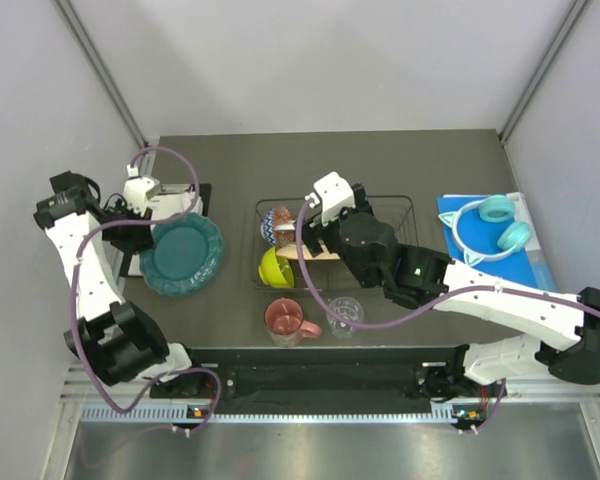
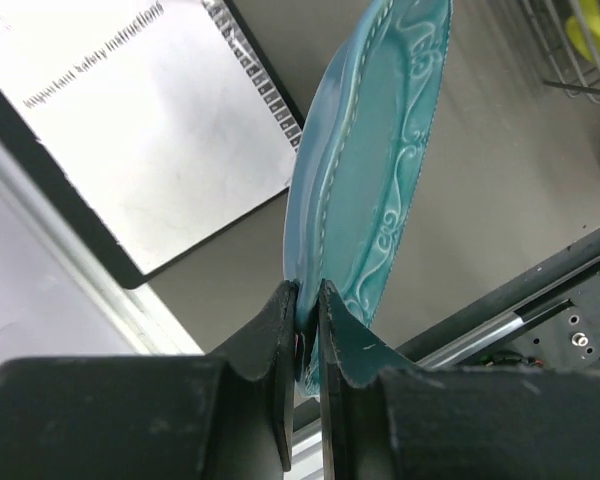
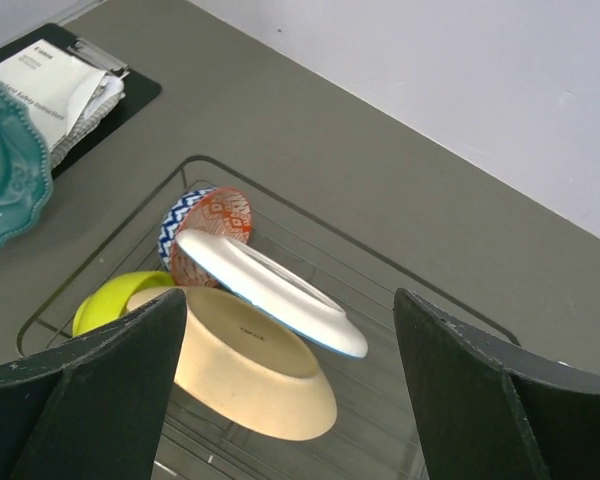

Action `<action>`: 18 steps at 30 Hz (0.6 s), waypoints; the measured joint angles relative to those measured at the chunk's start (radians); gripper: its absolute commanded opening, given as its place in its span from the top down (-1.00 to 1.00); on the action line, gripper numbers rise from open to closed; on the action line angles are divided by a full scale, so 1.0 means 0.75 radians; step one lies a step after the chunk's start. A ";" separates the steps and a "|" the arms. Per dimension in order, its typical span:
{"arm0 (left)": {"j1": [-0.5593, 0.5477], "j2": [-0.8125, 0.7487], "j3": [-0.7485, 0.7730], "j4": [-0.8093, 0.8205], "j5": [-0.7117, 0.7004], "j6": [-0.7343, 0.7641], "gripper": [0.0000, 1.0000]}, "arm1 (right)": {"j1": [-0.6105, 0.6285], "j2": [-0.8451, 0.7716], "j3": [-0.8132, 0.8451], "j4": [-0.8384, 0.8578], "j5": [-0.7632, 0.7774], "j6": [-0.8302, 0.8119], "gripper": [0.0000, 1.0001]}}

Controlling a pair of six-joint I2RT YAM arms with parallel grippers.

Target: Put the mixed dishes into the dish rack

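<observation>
**Top external view.** The left gripper [image 1: 142,236] holds the teal scalloped plate [image 1: 183,256] by its left rim, beside the clipboard [image 1: 172,203] at the left of the table [image 1: 240,165]. The dish rack [image 1: 400,205] sits mid-table. The blue-patterned small bowl [image 1: 274,226] and the lime-green bowl [image 1: 277,268] are at its left end. The right gripper [image 1: 316,225] is above the rack and covers most of the plates there. The pink mug [image 1: 284,319] and the clear glass [image 1: 345,313] stand on the table just in front of the rack, apart from each other. The turquoise headphones [image 1: 494,229] lie at the far right.

**Left wrist view.** Both fingers [image 2: 280,345] are pressed together on the teal plate's rim. The plate is seen edge-on, extending away from the jaws.

**Right wrist view.** The jaws stand wide apart, gripping nothing, over the rack. Inside the rack, a white plate [image 3: 270,290] lies tilted, resting on a cream-bottomed plate [image 3: 255,375], probably the peach floral one seen from beneath. The white plate's face is not visible, so no pattern can be confirmed. The small bowl stands on edge behind both plates, and the lime-green bowl is at their left.
</observation>
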 measured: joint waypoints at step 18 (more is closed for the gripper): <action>-0.599 -0.117 0.709 -0.030 0.013 -0.436 1.00 | -0.018 -0.338 -0.011 0.072 0.339 0.030 -0.99</action>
